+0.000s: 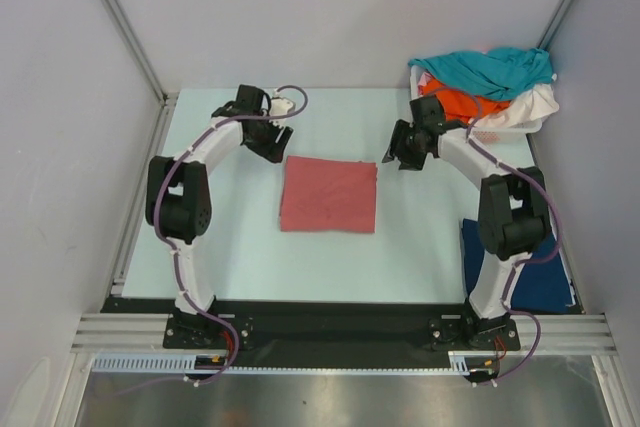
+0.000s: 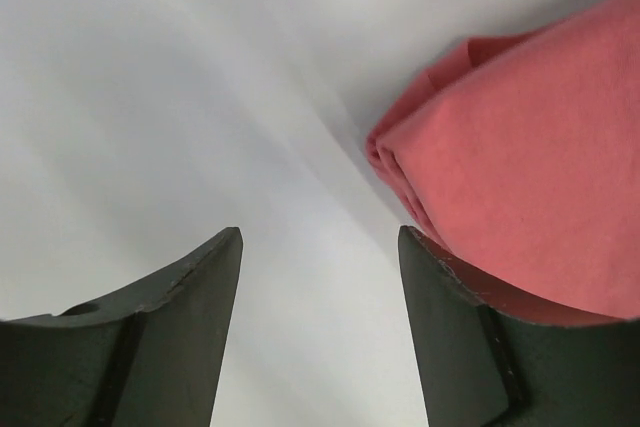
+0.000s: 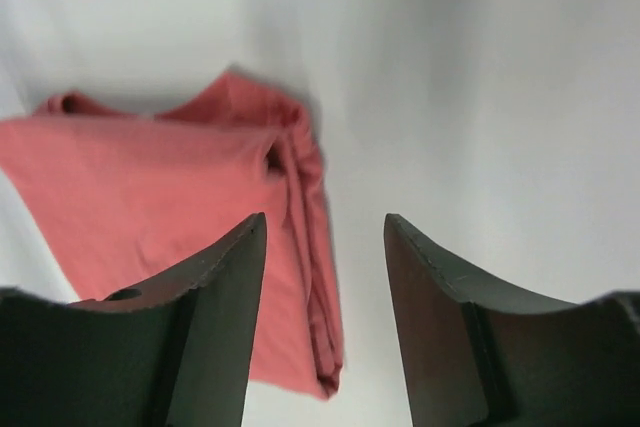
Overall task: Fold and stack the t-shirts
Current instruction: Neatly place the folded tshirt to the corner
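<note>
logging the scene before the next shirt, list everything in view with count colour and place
salmon-red t-shirt: 1, salmon-red, folded flat at the middle of the table
navy t-shirt: 1, navy blue, lying flat at the near right, partly behind the right arm
teal t-shirt: 1, teal, crumpled on top of the heap in the basket
orange t-shirt: 1, orange, under the teal one
white t-shirt: 1, white, at the heap's right side
basket: 1, white lattice, far right corner
table: 1, pale blue-green
left gripper: 1, black, open, empty, by the salmon-red shirt's far left corner
right gripper: 1, black, open, empty, by its far right corner
</note>
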`<state>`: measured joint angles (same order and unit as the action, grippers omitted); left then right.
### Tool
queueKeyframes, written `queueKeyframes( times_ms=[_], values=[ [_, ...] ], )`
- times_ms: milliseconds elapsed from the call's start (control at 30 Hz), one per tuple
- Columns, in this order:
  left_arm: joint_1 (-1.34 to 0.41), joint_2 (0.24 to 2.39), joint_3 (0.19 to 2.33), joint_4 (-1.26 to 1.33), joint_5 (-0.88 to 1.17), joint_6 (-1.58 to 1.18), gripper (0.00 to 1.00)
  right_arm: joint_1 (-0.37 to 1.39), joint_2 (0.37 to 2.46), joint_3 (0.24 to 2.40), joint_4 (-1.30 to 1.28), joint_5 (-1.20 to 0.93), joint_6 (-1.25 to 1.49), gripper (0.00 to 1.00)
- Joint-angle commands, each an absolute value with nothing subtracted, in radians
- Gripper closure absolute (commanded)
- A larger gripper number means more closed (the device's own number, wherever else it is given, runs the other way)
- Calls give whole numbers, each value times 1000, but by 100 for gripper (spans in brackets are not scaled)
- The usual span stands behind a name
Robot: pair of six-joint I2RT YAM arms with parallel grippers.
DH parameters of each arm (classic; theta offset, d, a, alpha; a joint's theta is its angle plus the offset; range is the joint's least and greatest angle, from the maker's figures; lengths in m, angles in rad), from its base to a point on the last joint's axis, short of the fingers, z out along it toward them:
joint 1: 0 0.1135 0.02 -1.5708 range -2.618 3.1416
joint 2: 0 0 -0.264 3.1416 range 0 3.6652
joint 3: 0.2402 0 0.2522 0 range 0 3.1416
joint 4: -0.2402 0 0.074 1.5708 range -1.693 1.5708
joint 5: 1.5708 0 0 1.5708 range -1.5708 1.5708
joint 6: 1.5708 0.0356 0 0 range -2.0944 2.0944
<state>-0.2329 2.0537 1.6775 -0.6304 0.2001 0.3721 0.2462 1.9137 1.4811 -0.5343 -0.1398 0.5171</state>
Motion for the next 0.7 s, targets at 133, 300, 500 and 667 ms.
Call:
queueKeyframes(
  times_ms=[133,300,500,667],
  values=[
    [-239,1843,1497,-600,299,276,31,345,1827,1326,-469,-178,532,26],
    [-233,1740,1404,-630,278,308,28,377,1882,1289,-420,-230,563,30],
    [-219,1635,1327,-650,287,316,27,374,1925,1246,-319,-296,617,50],
    [-218,1586,1286,-646,284,316,27,362,1959,1214,-278,-345,638,76]
  ],
)
